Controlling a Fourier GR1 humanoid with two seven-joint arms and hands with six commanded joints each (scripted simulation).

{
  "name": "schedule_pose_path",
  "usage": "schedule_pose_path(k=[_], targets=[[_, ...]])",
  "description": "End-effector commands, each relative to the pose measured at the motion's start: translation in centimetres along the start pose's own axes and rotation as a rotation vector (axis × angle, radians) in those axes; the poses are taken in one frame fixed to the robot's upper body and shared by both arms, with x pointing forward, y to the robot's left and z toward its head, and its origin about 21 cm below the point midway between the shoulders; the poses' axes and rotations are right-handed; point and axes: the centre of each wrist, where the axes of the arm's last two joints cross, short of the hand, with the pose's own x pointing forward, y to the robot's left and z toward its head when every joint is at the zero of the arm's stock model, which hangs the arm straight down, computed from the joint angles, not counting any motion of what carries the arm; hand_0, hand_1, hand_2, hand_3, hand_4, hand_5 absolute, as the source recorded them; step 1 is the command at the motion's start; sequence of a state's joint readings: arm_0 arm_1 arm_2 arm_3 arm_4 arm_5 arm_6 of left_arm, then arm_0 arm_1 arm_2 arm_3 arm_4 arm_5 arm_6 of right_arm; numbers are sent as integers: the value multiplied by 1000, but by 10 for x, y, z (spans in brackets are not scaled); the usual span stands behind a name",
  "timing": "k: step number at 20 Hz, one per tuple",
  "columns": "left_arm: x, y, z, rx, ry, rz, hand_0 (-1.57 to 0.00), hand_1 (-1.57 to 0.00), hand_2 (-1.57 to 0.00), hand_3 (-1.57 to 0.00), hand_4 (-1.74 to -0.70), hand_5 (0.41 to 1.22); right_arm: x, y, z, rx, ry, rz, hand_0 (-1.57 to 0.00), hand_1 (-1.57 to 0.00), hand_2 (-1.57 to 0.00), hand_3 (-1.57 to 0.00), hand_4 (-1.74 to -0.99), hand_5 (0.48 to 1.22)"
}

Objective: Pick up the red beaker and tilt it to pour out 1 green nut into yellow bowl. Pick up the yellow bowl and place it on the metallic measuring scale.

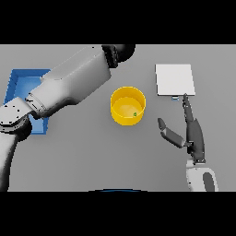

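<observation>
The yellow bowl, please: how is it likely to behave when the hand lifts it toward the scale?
The yellow bowl looks rigid, with upright walls, so it probably keeps its shape. It holds only one small green nut, so it is likely light. Its flat base suggests it won't roll, though the loose nut may slide if it tilts.

I noted a flat grey table (92,161) bearing a round yellow bowl (128,106), a square metallic scale (174,79) and a blue rectangular tray (18,83).

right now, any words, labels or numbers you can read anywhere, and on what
None can be read.
Measuring scale: plain white top; a small patch at its near edge, perhaps a display, is too small to read.
Yellow bowl: no markings, one green nut inside.
Blue tray: no text.
</observation>
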State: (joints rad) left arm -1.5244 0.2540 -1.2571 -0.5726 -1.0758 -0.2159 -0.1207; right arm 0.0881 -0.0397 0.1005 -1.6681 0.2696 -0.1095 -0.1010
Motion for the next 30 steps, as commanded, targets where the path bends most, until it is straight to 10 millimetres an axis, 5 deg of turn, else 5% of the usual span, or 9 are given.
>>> schedule_pose_path(k=[1, 2, 7, 11, 14, 18, 24, 30], targets=[[-18, 2, 5, 16, 27, 24, -1571, -1571, -1434, -1266, -1689, 1221, 2, -3, -1, -1, -5, 6, 1, 1, 1, 1, -1190, 594], [-37, 4, 11, 23, 55, 52, -1571, -1571, -1461, -1041, -1699, 1221, 2, -1, -2, 4, 0, -7, 1, 1, 1, 1, -1186, 596], [-106, -10, 34, 12, 284, 332, -1571, -1571, -1535, -1397, -1720, 1221, -2, -1, -4, 18, -8, -63, 1, 1, 1, 1, -1193, 597], [-145, -72, 63, -7, 545, 786, -1571, -1571, -1556, -1360, -1732, 1221, -5, -2, -4, 24, 2, -70, 1, 1, 1, 1, -1222, 592], [-149, -131, 86, 49, 653, 1072, -1571, -1571, -1563, -1396, -1736, 1221, -6, -5, -4, 30, -27, -60, 1, 1, 1, 1, -1222, 587], [-136, -189, 109, 93, 841, 1336, -1571, -1571, -1568, -1414, -1739, 1221, -4, -7, -8, 45, -33, -43, 1, 1, 1, 1, -1223, 591], [-73, -253, 133, 109, 1122, 1631, -1571, -1571, -1570, -1458, -1740, 1221, -9, -7, -4, 79, -27, -6, 1, 1, 1, 1, -1210, 631], [7, -265, 161, 47, 1231, 1749, -1571, -1571, -1571, -1449, -1741, 1221, -6, -8, -6, 83, -14, 11, 1, 1, 1, 1, -1215, 664]])
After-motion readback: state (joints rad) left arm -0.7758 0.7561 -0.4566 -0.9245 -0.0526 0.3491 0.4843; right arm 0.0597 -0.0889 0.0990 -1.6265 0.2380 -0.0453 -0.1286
